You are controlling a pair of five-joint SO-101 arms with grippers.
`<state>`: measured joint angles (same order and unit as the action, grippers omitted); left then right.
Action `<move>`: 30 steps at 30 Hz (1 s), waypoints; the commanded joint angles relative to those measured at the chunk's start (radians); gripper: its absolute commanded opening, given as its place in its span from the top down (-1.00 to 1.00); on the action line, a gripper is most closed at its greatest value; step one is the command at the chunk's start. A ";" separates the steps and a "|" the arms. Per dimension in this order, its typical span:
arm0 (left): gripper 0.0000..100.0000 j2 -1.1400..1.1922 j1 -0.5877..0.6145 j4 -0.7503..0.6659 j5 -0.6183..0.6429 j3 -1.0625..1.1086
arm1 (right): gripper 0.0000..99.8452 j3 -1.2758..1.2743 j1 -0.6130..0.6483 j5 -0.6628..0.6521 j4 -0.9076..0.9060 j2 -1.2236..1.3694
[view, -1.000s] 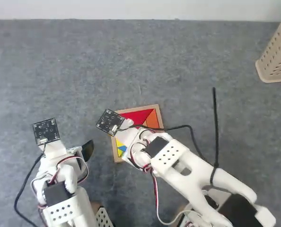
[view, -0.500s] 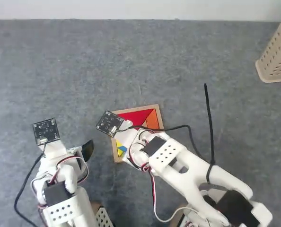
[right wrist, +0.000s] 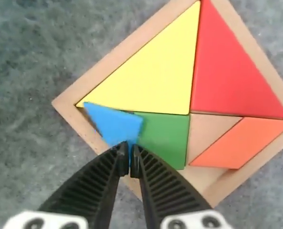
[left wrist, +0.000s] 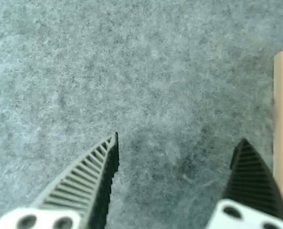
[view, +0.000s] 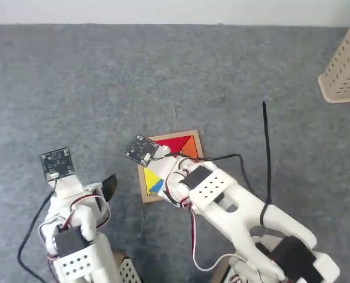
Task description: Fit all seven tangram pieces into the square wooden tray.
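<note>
The right gripper (right wrist: pixel 130 155), jaws pressed together on nothing, touches the small blue triangle piece (right wrist: pixel 114 125), which lies just ahead, slightly askew in a corner of the square wooden tray (right wrist: pixel 65 102).

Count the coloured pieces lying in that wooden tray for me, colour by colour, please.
yellow piece: 1
red piece: 1
blue piece: 1
green piece: 1
orange piece: 1
Total: 5 coloured pieces. I cannot tell whether the pale patch beside the green piece is bare wood or another piece.
</note>
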<state>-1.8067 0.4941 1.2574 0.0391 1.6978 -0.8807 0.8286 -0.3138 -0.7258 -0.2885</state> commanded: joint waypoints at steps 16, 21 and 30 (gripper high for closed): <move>0.29 -0.014 0.005 0.006 -0.002 -0.013 | 0.99 0.219 -0.251 0.083 -0.406 -0.275; 0.29 -0.014 0.005 0.006 -0.002 -0.013 | 0.88 0.216 -0.360 0.078 -0.641 -0.277; 0.29 -0.014 0.005 0.006 -0.002 -0.013 | 0.66 0.000 -0.275 0.219 -0.503 -0.272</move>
<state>-1.8067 0.4941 1.2574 0.0391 1.6978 -0.8592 0.5033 -0.2110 -1.2981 -0.5247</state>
